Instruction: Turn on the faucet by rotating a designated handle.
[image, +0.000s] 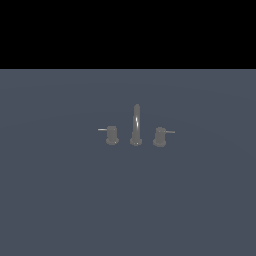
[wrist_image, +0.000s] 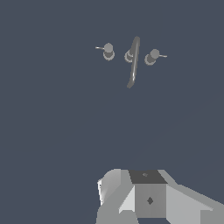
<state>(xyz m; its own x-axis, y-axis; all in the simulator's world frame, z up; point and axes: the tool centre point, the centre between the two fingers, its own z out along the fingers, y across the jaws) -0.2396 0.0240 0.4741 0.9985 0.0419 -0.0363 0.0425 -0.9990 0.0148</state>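
Note:
The faucet is a small dark grey set standing on the flat grey-blue floor, with a tall thin arched spout in the middle. The handle is the stubby cylinder at the exterior view's right of the spout, its thin rod pointing right. A mirror-image handle stands on the other side, rod pointing left. The wrist view shows the same handle, spout and other handle from far off. Only grey blocky parts of my gripper show, far from the faucet; no fingers can be made out.
A plain grey-blue floor spreads all round the faucet. Beyond its far edge there is only black background. The exterior view shows nothing of my arm.

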